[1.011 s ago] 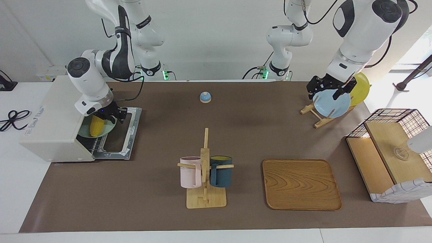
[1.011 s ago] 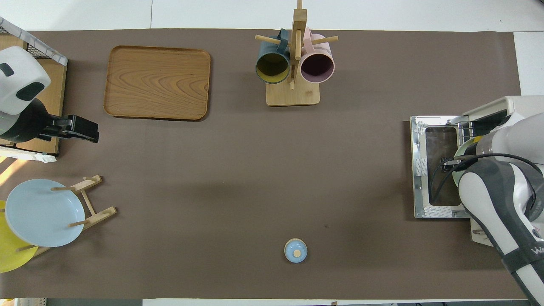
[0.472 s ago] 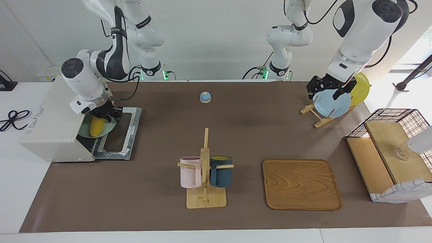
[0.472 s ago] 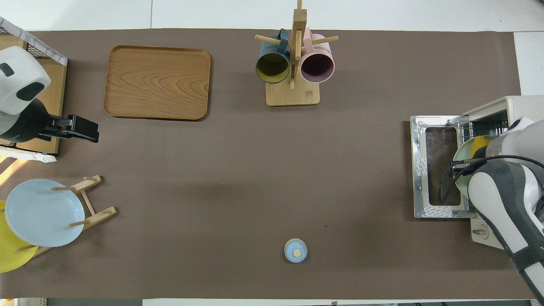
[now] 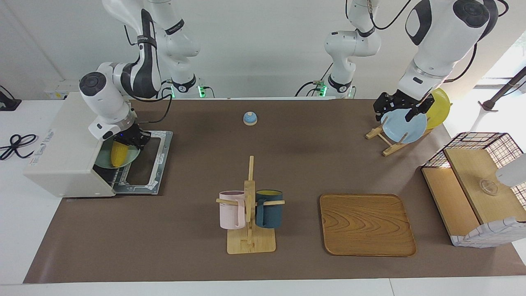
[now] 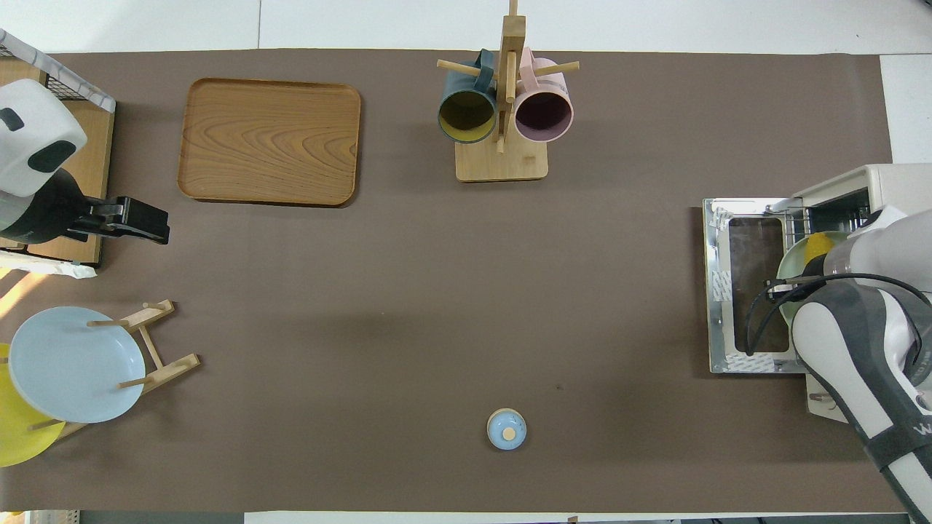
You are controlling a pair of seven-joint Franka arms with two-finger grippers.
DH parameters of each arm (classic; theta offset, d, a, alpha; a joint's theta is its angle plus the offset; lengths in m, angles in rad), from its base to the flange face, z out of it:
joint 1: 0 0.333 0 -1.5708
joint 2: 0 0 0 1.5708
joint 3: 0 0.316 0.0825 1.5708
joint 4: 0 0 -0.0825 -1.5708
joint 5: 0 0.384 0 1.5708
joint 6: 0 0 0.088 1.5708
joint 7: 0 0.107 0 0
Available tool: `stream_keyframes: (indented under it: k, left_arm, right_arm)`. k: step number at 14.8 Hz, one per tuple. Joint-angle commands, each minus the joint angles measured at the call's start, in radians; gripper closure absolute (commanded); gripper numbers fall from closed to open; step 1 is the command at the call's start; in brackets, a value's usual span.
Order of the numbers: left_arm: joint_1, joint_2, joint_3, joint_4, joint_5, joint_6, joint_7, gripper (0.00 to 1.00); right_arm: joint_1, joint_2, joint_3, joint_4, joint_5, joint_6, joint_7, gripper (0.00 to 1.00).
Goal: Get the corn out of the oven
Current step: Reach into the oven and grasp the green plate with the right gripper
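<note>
Oven [image 5: 61, 152] — boxy off-white unit at right arm's end of table, glass door dropped flat, open. Corn [image 5: 118, 153] — yellow tapered cob on green plate at oven mouth, gripper closing on the plate's rim.

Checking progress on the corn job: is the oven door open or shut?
Open. The oven door lies folded down flat on the table, and the corn on its green plate shows at the opening.

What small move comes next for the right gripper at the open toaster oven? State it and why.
Probably lift and draw back: the right gripper is closing on the rim of the pale green plate that holds the bright yellow corn cob on the rack of the off-white toaster oven, its door down.
</note>
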Motion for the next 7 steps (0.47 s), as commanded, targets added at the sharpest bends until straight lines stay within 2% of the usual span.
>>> stream_keyframes:
  k: [1, 7]
  left_arm:
    - [0.008, -0.003, -0.007, 0.006, 0.023, 0.003, 0.006, 0.00]
    - [0.008, -0.003, -0.007, 0.006, 0.023, 0.003, 0.006, 0.00]
  right_arm:
    - [0.077, 0.005, 0.015, 0.025, -0.001, -0.023, 0.060, 1.00]
    - [0.403, 0.023, 0.017, 0.094, -0.001, -0.069, 0.472, 1.00]
